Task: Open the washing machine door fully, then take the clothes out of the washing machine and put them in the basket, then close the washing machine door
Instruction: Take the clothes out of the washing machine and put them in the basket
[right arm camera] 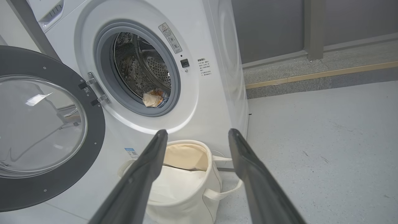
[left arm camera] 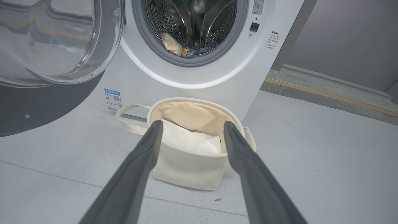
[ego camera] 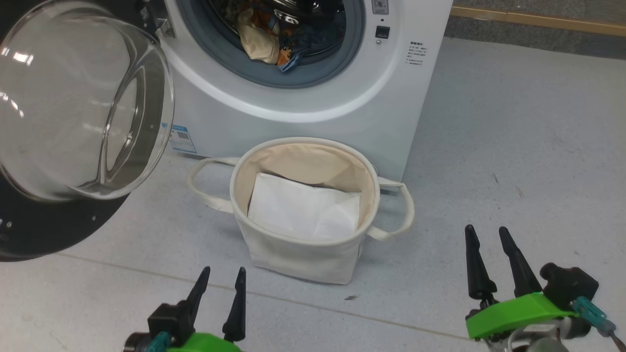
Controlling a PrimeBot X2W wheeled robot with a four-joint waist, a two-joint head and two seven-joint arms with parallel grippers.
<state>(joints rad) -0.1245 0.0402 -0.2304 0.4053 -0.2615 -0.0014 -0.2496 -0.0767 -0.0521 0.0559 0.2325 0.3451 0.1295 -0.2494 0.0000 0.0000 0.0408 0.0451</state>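
The basket [ego camera: 293,259] stands on the floor [ego camera: 513,146] just before the washing machine [ego camera: 313,122]. The clothes [ego camera: 259,39] lie in its drum. The washing machine door [ego camera: 44,234] stands open at the left. A sheet [ego camera: 298,210] lies in the basket.

Left hand [ego camera: 223,269] and right hand [ego camera: 486,229] have 2 black fingers [ego camera: 475,264], green bases [ego camera: 513,313].

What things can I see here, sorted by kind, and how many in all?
Machines: 1, the washing machine, its door open
Containers: 1, the basket
Fabric items: 2, the clothes in the drum, a white sheet in the basket
Grippers: 2, left gripper and right gripper, both open and empty
Total: 6
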